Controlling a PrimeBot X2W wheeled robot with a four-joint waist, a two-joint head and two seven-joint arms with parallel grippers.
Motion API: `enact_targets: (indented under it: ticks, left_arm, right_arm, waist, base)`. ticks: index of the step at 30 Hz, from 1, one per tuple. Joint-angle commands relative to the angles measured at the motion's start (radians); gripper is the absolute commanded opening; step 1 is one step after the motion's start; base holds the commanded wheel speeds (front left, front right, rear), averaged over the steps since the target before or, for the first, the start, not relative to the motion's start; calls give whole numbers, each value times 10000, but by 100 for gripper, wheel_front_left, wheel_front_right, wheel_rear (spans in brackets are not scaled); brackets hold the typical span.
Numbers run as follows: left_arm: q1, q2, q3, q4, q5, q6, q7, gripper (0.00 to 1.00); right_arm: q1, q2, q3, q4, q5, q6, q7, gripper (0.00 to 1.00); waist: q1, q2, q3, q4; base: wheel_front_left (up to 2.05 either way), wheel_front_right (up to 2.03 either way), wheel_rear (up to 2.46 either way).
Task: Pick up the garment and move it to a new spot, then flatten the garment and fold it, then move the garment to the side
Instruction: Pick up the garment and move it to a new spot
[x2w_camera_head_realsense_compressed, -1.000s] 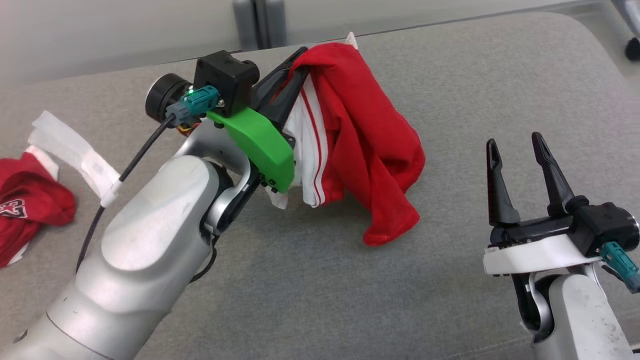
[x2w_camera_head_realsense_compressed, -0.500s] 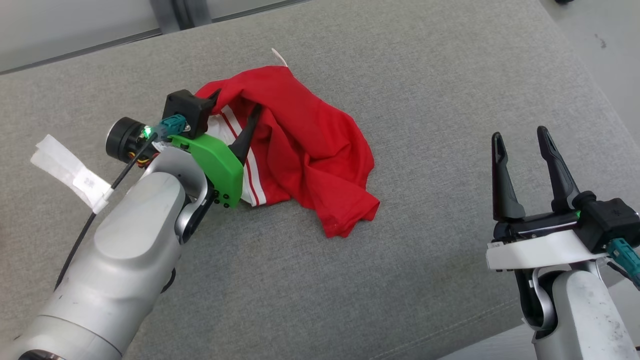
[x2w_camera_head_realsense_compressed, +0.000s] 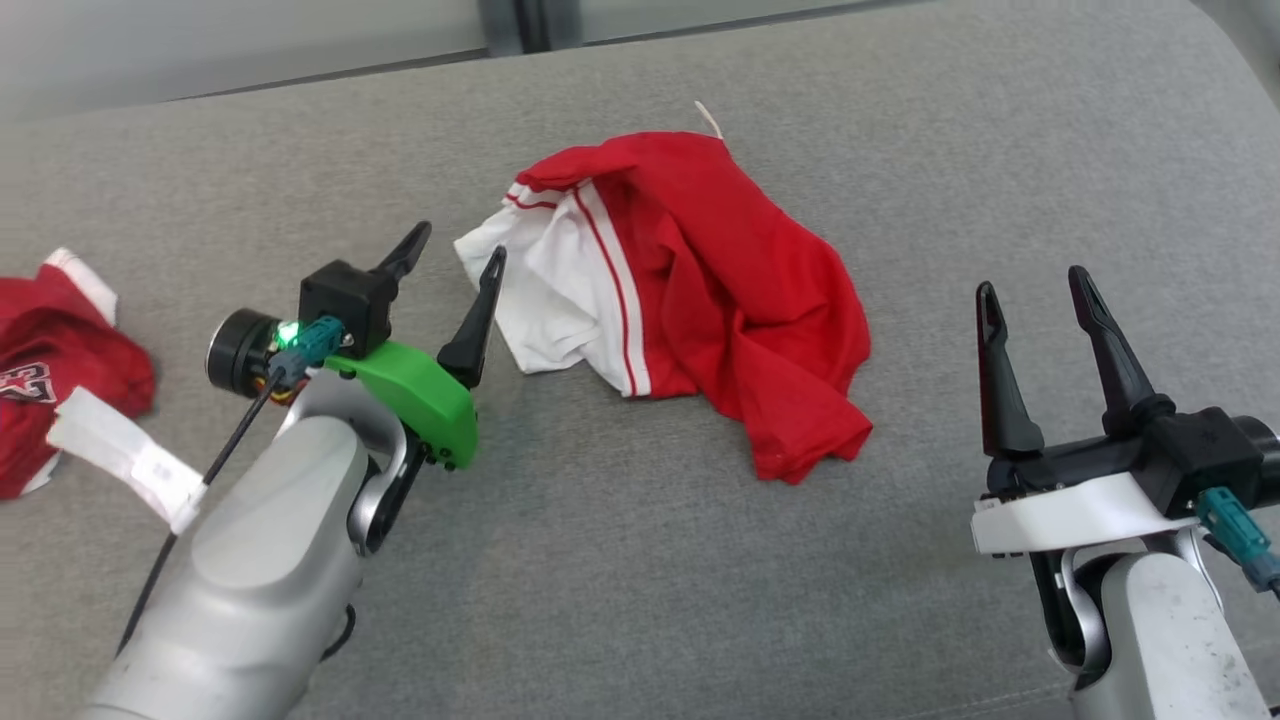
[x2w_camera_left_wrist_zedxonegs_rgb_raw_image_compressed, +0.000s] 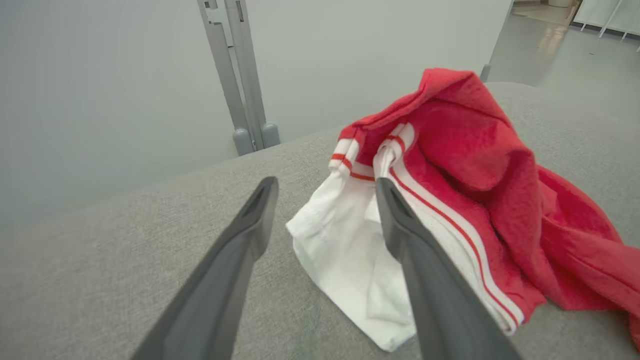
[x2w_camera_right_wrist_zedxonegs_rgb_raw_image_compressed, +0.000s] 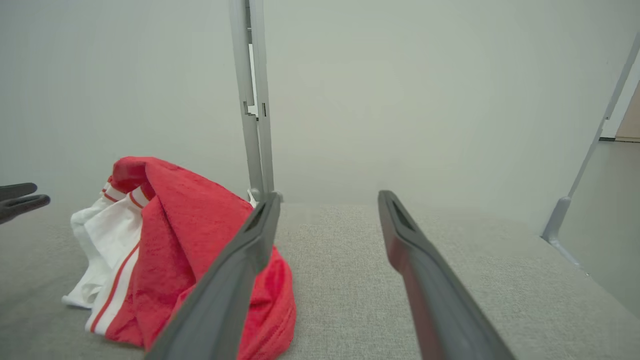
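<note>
1. We see the garment (x2w_camera_head_realsense_compressed: 690, 290) bunched up on the grey cushion (x2w_camera_head_realsense_compressed: 620, 560). Another red cloth (x2w_camera_head_realsense_compressed: 60, 380) lies far to its left.
2. Our left wrist view shows a grey post (x2w_camera_left_wrist_zedxonegs_rgb_raw_image_compressed: 240, 100) behind the garment.
3. Our left gripper (x2w_camera_head_realsense_compressed: 461, 240) is just left of the garment, fingers wide apart, holding nothing. Our right gripper (x2w_camera_head_realsense_compressed: 1032, 281) is off to the garment's right, also spread and empty.

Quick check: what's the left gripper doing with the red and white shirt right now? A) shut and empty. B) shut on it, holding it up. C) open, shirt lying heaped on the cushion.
C: the left gripper has its fingers spread with nothing between them, and the shirt lies crumpled on the grey cushion beside it.
</note>
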Motion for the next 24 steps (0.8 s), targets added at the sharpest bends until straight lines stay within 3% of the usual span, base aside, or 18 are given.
enact_targets:
  ticks: [1,9,14,24]
  left_arm:
    - [430,56,113,-197,-59,127,-58,100]
    - [2722,173,1824,-2786,103,838,-76,100]
    - [4438,-373,3115,-4197,924,1423,-81,100]
    - [6534,-1804,4925,-5443,2505,639,-81,100]
  right_arm:
    - [241,-23,-36,50,-126,-14,-32,100]
    - [688,-23,-20,151,-314,-14,-32,100]
    - [873,-25,120,179,-399,-14,-32,100]
    - [1098,-23,179,242,-293,-14,-31,100]
  waist:
    - [0,-1,-805,1036]
    - [0,-1,-1551,1869]
    - [0,-1,-1702,2074]
    - [0,-1,-1751,1966]
  base:
    - [0,0,0]
    - [0,0,0]
    - [0,0,0]
    - [0,0,0]
